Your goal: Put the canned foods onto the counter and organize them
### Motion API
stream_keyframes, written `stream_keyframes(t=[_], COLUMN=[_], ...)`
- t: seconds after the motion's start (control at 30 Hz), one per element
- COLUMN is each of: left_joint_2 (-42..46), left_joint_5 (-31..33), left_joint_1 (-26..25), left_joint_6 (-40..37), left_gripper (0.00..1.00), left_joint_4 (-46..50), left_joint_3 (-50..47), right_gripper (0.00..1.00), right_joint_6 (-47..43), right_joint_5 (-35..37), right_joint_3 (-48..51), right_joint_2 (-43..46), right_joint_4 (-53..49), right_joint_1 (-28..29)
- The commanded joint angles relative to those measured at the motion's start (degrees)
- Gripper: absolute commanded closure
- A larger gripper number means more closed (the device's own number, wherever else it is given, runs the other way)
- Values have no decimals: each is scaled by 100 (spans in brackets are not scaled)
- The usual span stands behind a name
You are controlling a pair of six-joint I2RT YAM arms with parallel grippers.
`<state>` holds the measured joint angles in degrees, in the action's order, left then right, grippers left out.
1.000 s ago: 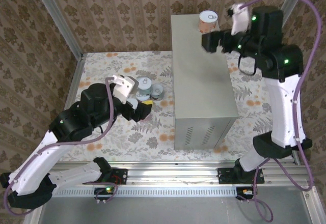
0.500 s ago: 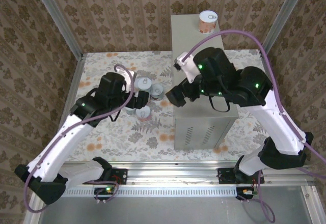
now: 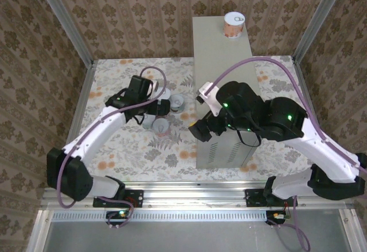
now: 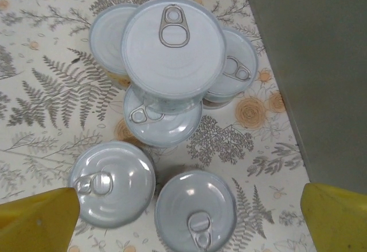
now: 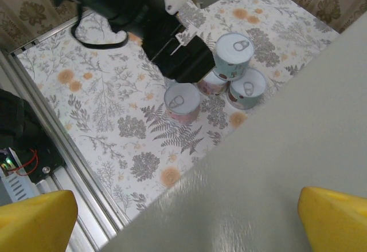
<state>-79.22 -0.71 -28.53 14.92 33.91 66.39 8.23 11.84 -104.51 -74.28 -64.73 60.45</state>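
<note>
One of the canned foods, a pinkish-labelled tin [image 3: 234, 24], stands at the far end of the counter [image 3: 223, 69], a tall grey box. Several more tins cluster on the floral floor left of it: a stacked top tin [image 4: 173, 46], a middle tin [image 4: 163, 120], and two near tins [image 4: 112, 183] [image 4: 196, 209]. My left gripper [image 4: 186, 223] hovers open above the near tins, yellow fingertips [image 4: 37, 220] wide apart, holding nothing. My right gripper [image 5: 183, 223] is open and empty above the counter's near left edge [image 5: 275, 166], looking down on the tins [image 5: 182, 103] [image 5: 233, 54].
The counter's grey side wall [image 4: 309, 63] rises just right of the tin cluster. My left arm's black wrist [image 5: 155, 11] sits over the tins. Patterned walls and metal frame posts [image 3: 63, 20] enclose the floor; a rail [image 3: 189, 192] runs along the near edge.
My right arm swung from beside the tin at the counter's far end to the counter's near left edge. My left arm came down over the tin cluster. Both grippers stayed open.
</note>
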Motion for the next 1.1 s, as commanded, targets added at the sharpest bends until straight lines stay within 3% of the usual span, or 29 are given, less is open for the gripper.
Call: stream_keyframes(t=[0.0, 0.67, 0.9, 1.07], left_joint_2=[-327, -2096, -2284, -2167], left_joint_5=[-285, 84, 210, 373], left_joint_1=[78, 201, 202, 199], left_joint_6=[-257, -391, -393, -405], left_gripper=[0, 2, 9, 20], left_joint_4=[-396, -962, -998, -1018], left_joint_3=[111, 1025, 1139, 1095], right_gripper=[0, 0, 0, 0], right_joint_6=[221, 284, 267, 223], right_joint_5=[85, 69, 47, 37], right_joint_3=[261, 721, 726, 781], right_joint_2=[351, 788, 827, 854], right_joint_4=[399, 450, 472, 573], right_joint_1=[53, 134, 165, 174])
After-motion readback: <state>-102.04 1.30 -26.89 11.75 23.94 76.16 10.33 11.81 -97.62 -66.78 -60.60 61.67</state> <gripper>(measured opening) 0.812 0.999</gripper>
